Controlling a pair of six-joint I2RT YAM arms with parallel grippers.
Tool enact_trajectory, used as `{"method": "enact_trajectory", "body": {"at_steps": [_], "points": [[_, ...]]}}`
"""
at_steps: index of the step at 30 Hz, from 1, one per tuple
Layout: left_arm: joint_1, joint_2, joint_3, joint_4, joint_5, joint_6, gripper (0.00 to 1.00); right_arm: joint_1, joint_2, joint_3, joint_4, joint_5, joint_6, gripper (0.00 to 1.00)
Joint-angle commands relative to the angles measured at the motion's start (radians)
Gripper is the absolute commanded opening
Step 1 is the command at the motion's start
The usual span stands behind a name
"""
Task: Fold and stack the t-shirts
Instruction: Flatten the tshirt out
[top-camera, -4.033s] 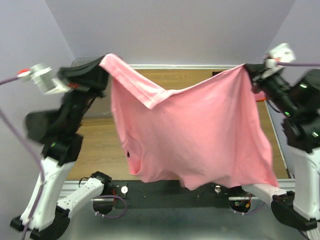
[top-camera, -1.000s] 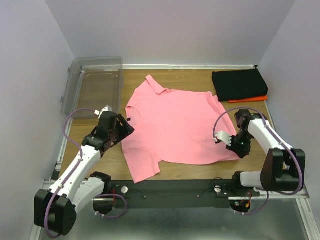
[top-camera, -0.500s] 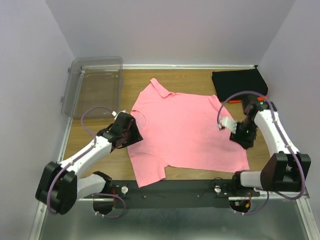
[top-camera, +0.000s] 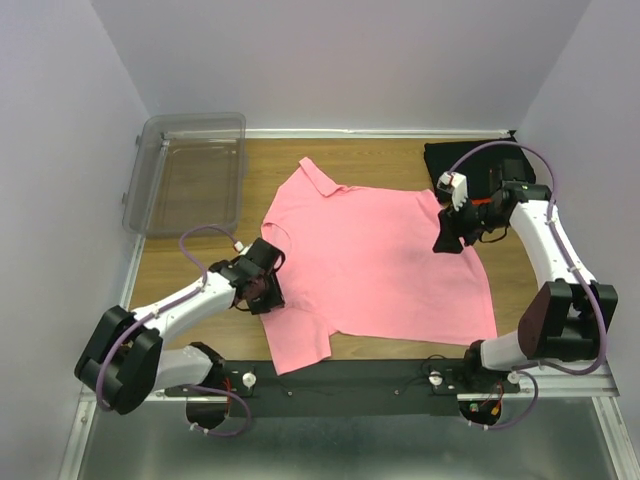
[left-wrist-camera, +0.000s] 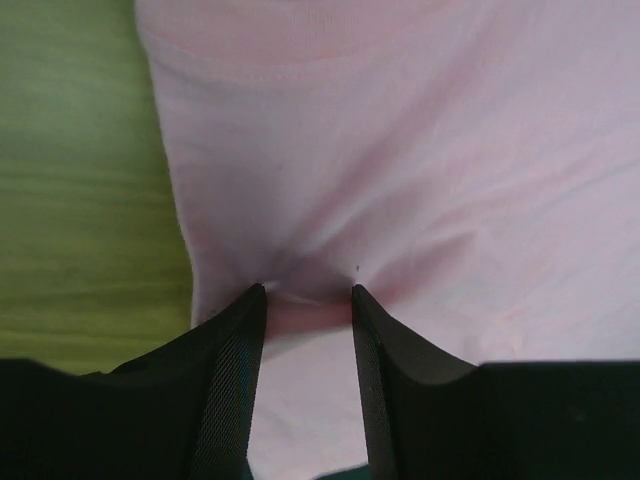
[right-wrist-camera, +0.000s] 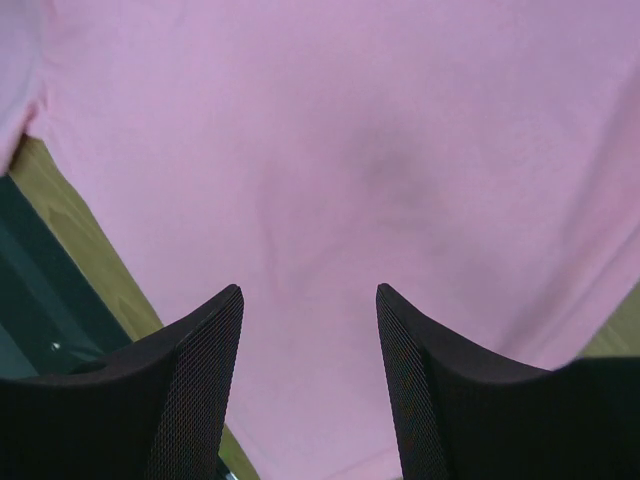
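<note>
1. The spread t-shirt (top-camera: 380, 255) is lying flat mid-worktop (top-camera: 200, 265), its collar pointing far-left.
2. The bin (top-camera: 190, 170) is sitting in the far left corner, apart from it.
3. The folded t-shirts (top-camera: 480, 160) are lying in the far right corner.
4. The left gripper (top-camera: 265, 290) is pressing its fingers on the spread t-shirt's left edge, while the right gripper (top-camera: 447, 235) is hanging over its hem end.

No readable text, label, brand, number or sign anywhere.

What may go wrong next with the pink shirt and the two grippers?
1. The left gripper has its fingers apart on the edge of the pink shirt; it may slip out as they close.
2. The right gripper is open over it, near the black shirt; its arm might brush that.
</note>
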Motion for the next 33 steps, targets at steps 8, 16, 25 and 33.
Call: {"method": "enact_trajectory", "body": {"at_steps": [8,16,25,33], "points": [[-0.104,-0.141,0.111,-0.334,0.054,-0.145,0.47,-0.004,-0.026,-0.065,0.111,-0.235,0.1,0.64],[-0.121,-0.102,0.281,-0.253,-0.101,-0.054,0.53,-0.004,-0.044,-0.114,0.2,-0.249,0.184,0.64],[0.189,0.023,0.298,0.126,-0.086,0.322,0.77,-0.038,-0.06,-0.213,0.426,0.005,0.391,0.64],[0.306,0.135,0.129,0.235,-0.017,0.33,0.76,-0.086,0.014,-0.221,0.461,0.002,0.403,0.64]]}}
